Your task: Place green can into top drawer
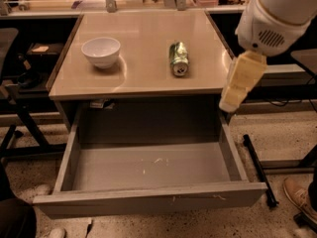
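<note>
The green can (pixel 179 58) lies on its side on the beige table (pixel 143 78), right of centre, with a silver end facing me. The top drawer (pixel 148 202) is pulled open below the table; its grey floor with pale scuffs holds nothing. My gripper (pixel 238 86), pale yellow under the white arm (pixel 277 14), hangs at the table's right front corner. It is to the right of the can and apart from it, above the drawer's right wall. It holds nothing that I can see.
A white bowl (pixel 101 51) stands on the table's left side. A black chair base (pixel 15 128) is at the left. Black metal legs (pixel 257 167) and a shoe (pixel 299 197) are on the floor at the right. Shelving and clutter line the back.
</note>
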Action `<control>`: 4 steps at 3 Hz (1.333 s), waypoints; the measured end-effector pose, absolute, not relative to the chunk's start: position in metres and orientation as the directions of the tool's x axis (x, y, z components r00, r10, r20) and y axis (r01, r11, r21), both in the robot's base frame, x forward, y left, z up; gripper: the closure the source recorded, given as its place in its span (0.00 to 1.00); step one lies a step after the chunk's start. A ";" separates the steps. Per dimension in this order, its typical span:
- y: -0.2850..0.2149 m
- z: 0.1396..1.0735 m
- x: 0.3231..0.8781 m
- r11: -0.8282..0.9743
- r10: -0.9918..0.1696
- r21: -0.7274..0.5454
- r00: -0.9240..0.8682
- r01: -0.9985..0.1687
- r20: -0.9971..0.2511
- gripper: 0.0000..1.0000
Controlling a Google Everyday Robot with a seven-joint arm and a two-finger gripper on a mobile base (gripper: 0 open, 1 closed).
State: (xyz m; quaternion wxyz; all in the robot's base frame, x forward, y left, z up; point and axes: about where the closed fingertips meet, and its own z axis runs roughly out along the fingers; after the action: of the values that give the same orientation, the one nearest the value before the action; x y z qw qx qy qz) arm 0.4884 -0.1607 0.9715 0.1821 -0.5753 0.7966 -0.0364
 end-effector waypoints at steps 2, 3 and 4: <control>-0.140 0.971 0.540 0.424 -0.889 -0.245 -0.349 -0.872 -0.296 0.00; -0.135 0.972 0.567 0.511 -0.830 -0.226 -0.407 -0.829 -0.381 0.00; -0.131 0.968 0.611 0.611 -0.746 -0.160 -0.495 -0.775 -0.446 0.00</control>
State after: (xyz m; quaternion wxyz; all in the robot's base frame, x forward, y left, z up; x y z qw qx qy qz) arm 0.6115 -0.1309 0.9678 0.2426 -0.4400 0.8640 0.0307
